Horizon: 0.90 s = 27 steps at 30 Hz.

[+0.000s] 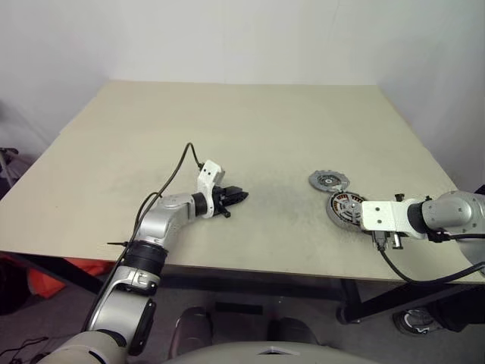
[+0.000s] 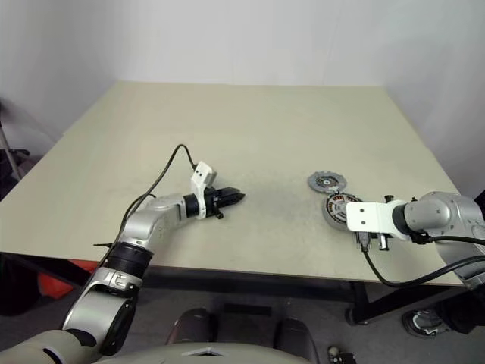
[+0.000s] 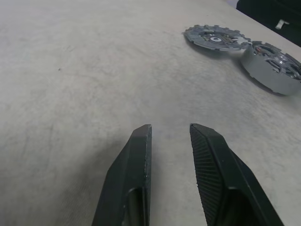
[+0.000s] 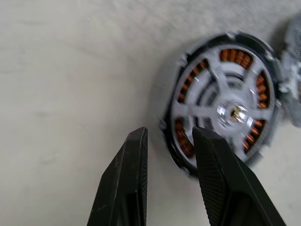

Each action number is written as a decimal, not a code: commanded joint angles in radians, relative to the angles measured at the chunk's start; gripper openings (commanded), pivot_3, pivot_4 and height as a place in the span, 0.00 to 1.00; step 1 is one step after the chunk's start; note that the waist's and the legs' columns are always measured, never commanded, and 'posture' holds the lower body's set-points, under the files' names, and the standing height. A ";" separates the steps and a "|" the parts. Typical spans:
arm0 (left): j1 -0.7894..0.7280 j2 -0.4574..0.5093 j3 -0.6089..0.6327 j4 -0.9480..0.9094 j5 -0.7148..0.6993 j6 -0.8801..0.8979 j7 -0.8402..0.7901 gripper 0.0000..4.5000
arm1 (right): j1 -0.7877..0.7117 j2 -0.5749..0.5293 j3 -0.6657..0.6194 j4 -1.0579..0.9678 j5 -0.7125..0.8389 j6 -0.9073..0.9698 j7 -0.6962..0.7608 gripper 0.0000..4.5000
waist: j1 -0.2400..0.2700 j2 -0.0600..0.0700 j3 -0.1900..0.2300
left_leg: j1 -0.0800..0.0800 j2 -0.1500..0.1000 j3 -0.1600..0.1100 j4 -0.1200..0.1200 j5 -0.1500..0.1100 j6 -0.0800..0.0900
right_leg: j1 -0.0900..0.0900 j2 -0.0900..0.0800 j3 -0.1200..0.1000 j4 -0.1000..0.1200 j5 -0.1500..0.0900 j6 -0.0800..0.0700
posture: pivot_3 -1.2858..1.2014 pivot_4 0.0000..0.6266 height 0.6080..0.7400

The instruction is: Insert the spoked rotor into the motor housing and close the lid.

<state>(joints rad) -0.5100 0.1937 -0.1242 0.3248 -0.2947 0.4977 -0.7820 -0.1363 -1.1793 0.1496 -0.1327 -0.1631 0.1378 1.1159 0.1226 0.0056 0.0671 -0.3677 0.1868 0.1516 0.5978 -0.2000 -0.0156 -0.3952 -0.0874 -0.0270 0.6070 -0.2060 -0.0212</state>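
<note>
Housing: the motor housing (image 4: pixel 223 106) lies on the table (image 1: pixel 250 129), spoked rotor (image 4: pixel 233 113) seated inside.
Lid: the lid (image 1: pixel 328 180) lies flat, touching the housing's far side.
My right gripper (image 4: pixel 169 136): above the housing's edge, fingers slightly spread, empty.
My left gripper (image 3: pixel 170 134): well apart from the housing, slightly spread, empty.

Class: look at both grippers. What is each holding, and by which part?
Nothing is held. The left gripper and right gripper have a gap between empty fingers.

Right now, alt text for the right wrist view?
The motor housing, spoked rotor seated inside over copper windings, lies lidless on the beige table. The right gripper hangs just above its rim, jaws slightly apart and empty.
</note>
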 commanded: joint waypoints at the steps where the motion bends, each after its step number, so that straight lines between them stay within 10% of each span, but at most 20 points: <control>1: -0.006 0.007 -0.002 -0.043 0.004 -0.015 -0.005 0.30 | 0.005 0.006 -0.005 -0.006 -0.006 -0.015 0.005 0.34 | 0.000 0.000 0.000 | 0.000 0.000 0.000 0.000 0.000 0.000 | 0.000 0.000 0.000 0.000 0.000 0.000 | 0.52 0.00 1.00; 10: 0.001 0.012 -0.004 -0.051 0.014 -0.014 0.000 0.30 | 0.017 0.038 0.009 0.034 -0.006 -0.018 0.009 0.34 | -0.001 -0.001 -0.001 | 0.005 0.000 0.000 0.000 0.000 0.000 | 0.005 0.000 0.000 0.000 0.000 0.000 | 0.52 0.00 1.00; 16: -0.004 0.007 0.013 -0.051 0.005 -0.006 0.013 0.30 | 0.012 0.057 0.013 0.052 -0.013 -0.031 0.009 0.01 | -0.001 -0.004 -0.002 | 0.012 0.001 0.000 0.000 0.000 0.000 | 0.011 0.000 0.000 0.000 -0.004 0.007 | 0.52 0.00 1.00; 27: -0.006 0.014 0.022 -0.034 0.011 -0.013 0.026 0.30 | -0.088 0.159 -0.006 0.068 -0.002 0.019 -0.034 0.00 | -0.040 -0.005 -0.002 | 0.017 0.001 0.000 0.000 0.000 0.000 | 0.013 0.000 0.001 -0.001 -0.005 0.008 | 0.52 0.00 1.00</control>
<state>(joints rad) -0.4996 0.2052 -0.1160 0.3078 -0.2826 0.5000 -0.7578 -0.1897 -1.0425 0.1610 -0.0488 -0.1843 0.1268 1.1098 0.0826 0.0004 0.0652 -0.3512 0.1880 0.1515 0.5977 -0.2001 -0.0159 -0.3827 -0.0874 -0.0257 0.6064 -0.2107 -0.0136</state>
